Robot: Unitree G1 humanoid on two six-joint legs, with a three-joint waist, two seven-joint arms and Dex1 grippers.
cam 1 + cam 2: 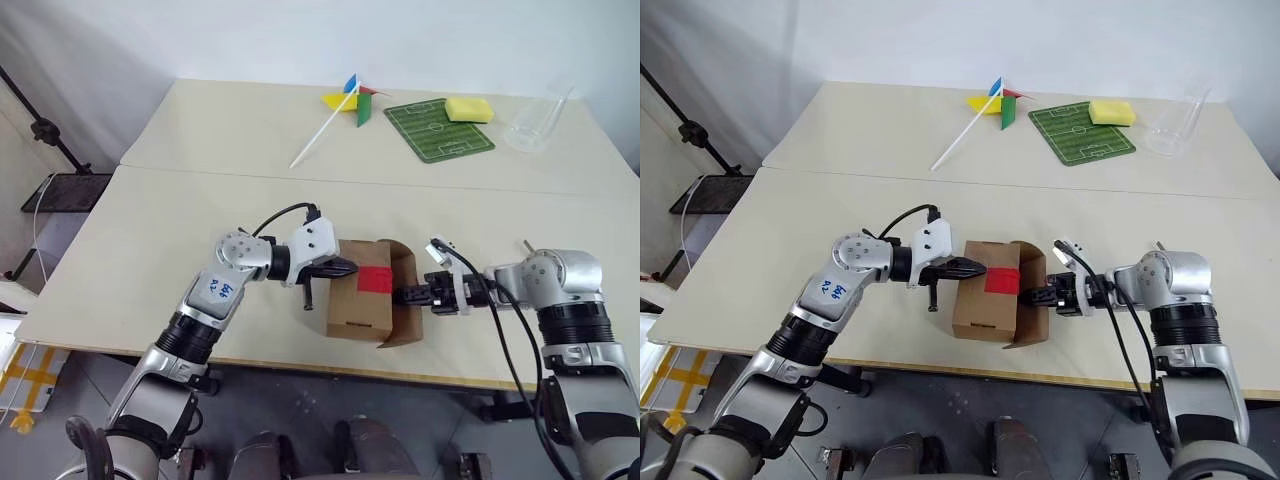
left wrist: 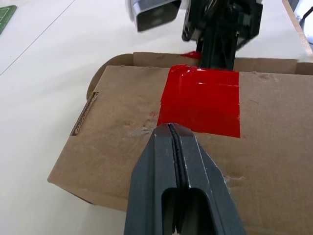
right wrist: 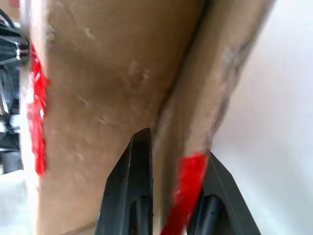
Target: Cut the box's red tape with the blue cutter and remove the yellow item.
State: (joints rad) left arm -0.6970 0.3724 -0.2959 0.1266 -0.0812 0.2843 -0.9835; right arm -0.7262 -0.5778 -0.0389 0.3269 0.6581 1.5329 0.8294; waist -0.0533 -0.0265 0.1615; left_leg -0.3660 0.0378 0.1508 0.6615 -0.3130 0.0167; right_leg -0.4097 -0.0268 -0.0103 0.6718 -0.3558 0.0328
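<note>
The brown box [image 1: 358,308] sits near the table's front edge, with the red tape [image 1: 373,279] across its top. My left gripper [image 1: 350,268] is shut with nothing between its fingers, and its tip [image 2: 168,128] rests on the lid just beside the tape [image 2: 201,100]. The box's right end flap [image 1: 406,318] stands open. My right gripper [image 1: 405,295] comes in from the right and is shut on that flap [image 3: 195,98], one finger on each side, with a strip of red tape by one pad. The blue cutter and the yellow item are out of view.
At the back of the table lie a multicoloured pinwheel [image 1: 345,105], a green football-pitch mat [image 1: 440,130] with a yellow sponge [image 1: 468,108] on it, and a clear plastic cup [image 1: 535,122] on its side. The table's front edge [image 1: 300,362] runs close below the box.
</note>
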